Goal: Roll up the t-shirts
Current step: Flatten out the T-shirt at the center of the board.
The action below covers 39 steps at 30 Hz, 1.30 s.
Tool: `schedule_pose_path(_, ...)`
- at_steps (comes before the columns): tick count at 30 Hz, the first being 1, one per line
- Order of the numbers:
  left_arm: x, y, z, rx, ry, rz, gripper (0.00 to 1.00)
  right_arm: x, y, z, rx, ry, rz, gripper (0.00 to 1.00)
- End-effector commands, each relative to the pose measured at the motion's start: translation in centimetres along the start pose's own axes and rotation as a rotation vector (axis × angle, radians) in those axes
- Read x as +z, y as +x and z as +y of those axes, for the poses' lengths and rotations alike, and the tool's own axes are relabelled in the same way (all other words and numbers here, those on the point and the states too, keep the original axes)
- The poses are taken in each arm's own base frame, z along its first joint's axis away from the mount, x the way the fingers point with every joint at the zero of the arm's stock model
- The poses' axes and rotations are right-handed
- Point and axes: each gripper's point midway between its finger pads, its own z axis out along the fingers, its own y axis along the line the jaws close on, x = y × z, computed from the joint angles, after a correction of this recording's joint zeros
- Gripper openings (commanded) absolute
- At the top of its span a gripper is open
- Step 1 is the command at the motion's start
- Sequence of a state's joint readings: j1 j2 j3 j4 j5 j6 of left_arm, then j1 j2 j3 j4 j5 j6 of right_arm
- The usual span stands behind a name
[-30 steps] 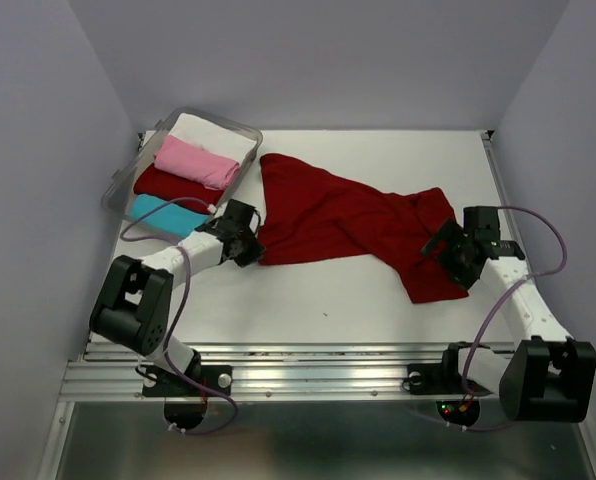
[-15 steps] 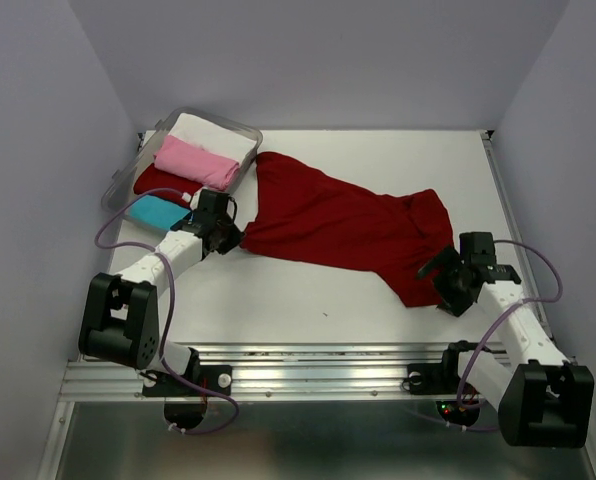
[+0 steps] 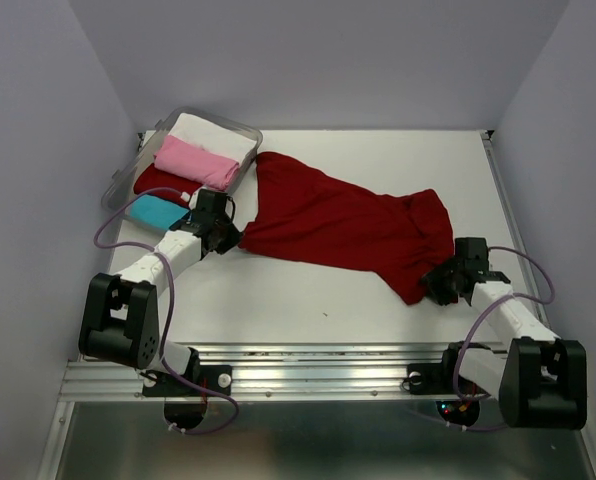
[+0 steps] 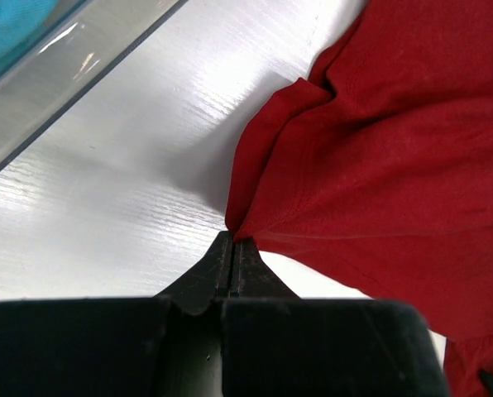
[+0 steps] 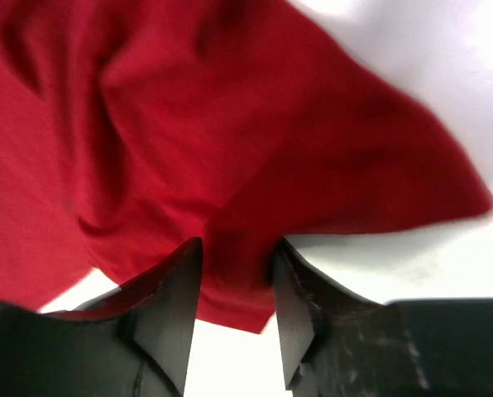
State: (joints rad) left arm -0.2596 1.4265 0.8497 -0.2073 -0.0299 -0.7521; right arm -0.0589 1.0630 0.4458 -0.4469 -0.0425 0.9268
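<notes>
Two ends of dark red t-shirt (image 3: 338, 225), likely to stretch flat: my left gripper (image 4: 232, 246) pinches corner, right gripper (image 5: 234, 285) gapes astride hem

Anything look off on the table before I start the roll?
The dark red t-shirt lies diagonal and bunched, creased toward its right end, not spread flat. The left gripper pinches one corner; the right gripper straddles the opposite hem, fingers apart.
</notes>
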Motion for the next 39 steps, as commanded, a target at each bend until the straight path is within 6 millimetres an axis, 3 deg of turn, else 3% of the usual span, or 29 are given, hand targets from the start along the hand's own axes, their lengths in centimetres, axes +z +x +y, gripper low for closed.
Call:
schedule_pose_path(1, -0.7, -1.5, -0.4, 0.010, 0.008, -0.038, 0.00, 1.2, -1.6, 1.7, -0.036, -0.040, -0.038, 0.13)
schedule_pose_path(2, -0.8, -1.6, -0.4, 0.010, 0.008, -0.039, 0.00, 1.0, -1.9, 2.4, -0.046, -0.053, -0.038, 0.02)
schedule_pose_path(3, -0.9, -1.8, -0.4, 0.010, 0.008, -0.043, 0.00, 0.5, -2.3, 3.0, -0.051, -0.065, -0.041, 0.01)
schedule_pose_path(6, -1.2, -2.4, -0.1, 0.003, 0.002, -0.062, 0.00, -2.7, -3.7, 5.0, -0.080, -0.127, -0.096, 0.01)
schedule_pose_path(9, -1.3, -2.6, 0.2, -0.002, -0.006, -0.072, 0.00, -4.3, -3.8, 4.6, -0.077, -0.109, -0.107, 0.02)
schedule_pose_path(11, -1.2, -2.5, 0.3, -0.002, -0.010, -0.069, 0.00, -4.4, -2.5, 2.9, -0.055, -0.044, -0.062, 0.35)
schedule_pose_path(12, -1.1, -2.4, 0.5, -0.002, -0.014, -0.064, 0.00, -4.1, -1.6, 1.8, -0.044, -0.019, -0.033, 0.58)
schedule_pose_path(13, -1.0, -2.3, 0.5, -0.004, -0.013, -0.063, 0.00, -4.0, -1.1, 1.2, -0.036, -0.004, -0.020, 0.67)
schedule_pose_path(15, -0.9, -2.2, 0.6, -0.005, -0.011, -0.061, 0.00, -3.4, 0.1, -0.4, -0.002, 0.024, 0.000, 0.78)
schedule_pose_path(21, -0.9, -2.3, 0.3, 0.001, -0.001, -0.060, 0.00, -3.0, -0.8, -1.1, 0.022, 0.041, -0.069, 0.85)
schedule_pose_path(27, -0.8, -2.3, 0.2, 0.008, 0.001, -0.057, 0.00, -1.9, -1.0, -1.3, 0.014, 0.026, -0.096, 0.77)
schedule_pose_path(32, -0.8, -2.2, 0.3, 0.015, 0.001, -0.053, 0.00, -0.5, -1.2, -2.0, 0.002, 0.049, -0.114, 0.61)
schedule_pose_path(36, -0.9, -2.2, 0.3, 0.016, 0.003, -0.053, 0.00, 0.1, -1.7, -1.3, -0.004, 0.023, -0.127, 0.52)
schedule_pose_path(38, -0.9, -2.3, 0.1, 0.016, 0.009, -0.053, 0.00, 0.4, -1.7, -0.4, -0.008, -0.009, -0.110, 0.34)
schedule_pose_path(39, -0.8, -2.2, 0.1, 0.018, 0.010, -0.048, 0.00, 0.5, -1.6, -0.1, -0.013, -0.017, -0.101, 0.17)
